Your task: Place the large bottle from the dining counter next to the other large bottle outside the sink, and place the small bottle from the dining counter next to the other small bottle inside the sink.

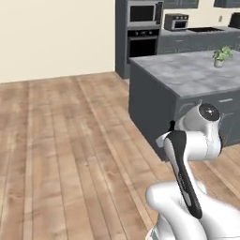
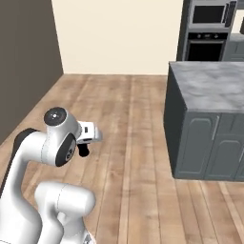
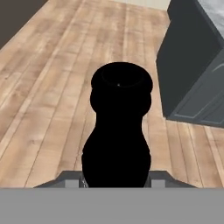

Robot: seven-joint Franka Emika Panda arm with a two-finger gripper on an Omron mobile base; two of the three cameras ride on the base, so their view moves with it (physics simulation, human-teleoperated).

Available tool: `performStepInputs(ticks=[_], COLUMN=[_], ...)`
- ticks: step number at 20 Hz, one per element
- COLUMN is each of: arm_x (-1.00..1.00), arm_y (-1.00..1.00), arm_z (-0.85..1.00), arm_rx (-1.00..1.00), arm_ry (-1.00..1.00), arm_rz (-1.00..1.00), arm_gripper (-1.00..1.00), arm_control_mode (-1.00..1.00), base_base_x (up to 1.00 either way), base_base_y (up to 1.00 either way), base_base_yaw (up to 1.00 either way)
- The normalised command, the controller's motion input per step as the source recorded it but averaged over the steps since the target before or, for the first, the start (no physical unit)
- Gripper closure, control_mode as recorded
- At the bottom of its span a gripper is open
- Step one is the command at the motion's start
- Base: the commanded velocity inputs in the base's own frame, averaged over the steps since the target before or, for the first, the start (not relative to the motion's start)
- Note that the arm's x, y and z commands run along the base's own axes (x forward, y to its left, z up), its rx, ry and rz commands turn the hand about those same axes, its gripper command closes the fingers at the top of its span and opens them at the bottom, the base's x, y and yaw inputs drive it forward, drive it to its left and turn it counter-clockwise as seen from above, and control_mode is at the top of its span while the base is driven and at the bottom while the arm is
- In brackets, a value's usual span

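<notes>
Item: black bottle [image 3: 117, 131], seen in the hand view between the gripper [image 3: 117, 183] jaws; matte, uniformly black, no label or sheen discernible; rounded bulbous body narrowing to a waist, then flaring to a wide round collar with a shallow circular mouth at the top; whether it is the large or the small bottle cannot be told. Location: carried in the gripper above the wooden floor [image 3: 52, 87], well apart from any counter surface; in the right base view a small dark shape [image 2: 84, 150] hangs beneath the white hand, too small to identify surely.

Gripper: two grey finger pads [image 3: 72, 183] flank the bottle's base on either side, clasped around it; jaws part-way closed upon the body.

Arm: white glossy Franka arm [image 1: 190, 154] with dark joint caps, folded close over its base; smooth rounded casings.

Surroundings: floor of long light-brown wood planks with visible grain and seams; grey cabinet island [image 1: 187, 93] with dark slate panelled doors and a mottled grey stone-look top; small potted green plant [image 1: 220, 56] in a pale pot standing on that top; built-in black wall oven [image 1: 143, 43] with a microwave [image 1: 144, 12] above it in a dark tall cabinet; toaster oven [image 1: 176, 21] on the far grey counter; plain cream wall [image 1: 56, 37]; dark brown panel [image 2: 26, 62] at the left of the right base view.
</notes>
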Motion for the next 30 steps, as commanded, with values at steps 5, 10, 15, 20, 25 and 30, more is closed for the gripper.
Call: performStepInputs(ticks=[5, 10, 15, 20, 25, 30], arm_x=[0.0, 0.0, 0.0, 0.0, 0.0, 0.0], arm_y=[0.0, 0.0, 0.0, 0.0, 0.0, 0.0], arm_z=[0.0, 0.0, 0.0, 0.0, 0.0, 0.0], arm_rx=[0.0, 0.0, 0.0, 0.0, 0.0, 0.0], arm_ry=[0.0, 0.0, 0.0, 0.0, 0.0, 0.0], arm_rz=[0.0, 0.0, 0.0, 0.0, 0.0, 0.0], arm_gripper=[1.0, 1.0, 1.0, 1.0, 1.0, 1.0], arm_control_mode=[1.0, 1.0, 1.0, 1.0, 1.0, 1.0], base_base_x=[0.4, 0.03, 0.0, 0.0, 0.0, 0.0], base_base_y=[0.0, 0.0, 0.0, 0.0, 0.0, 0.0], base_base_yaw=[-0.39, -0.5, -0.5, -0.5, -0.5, -0.5])
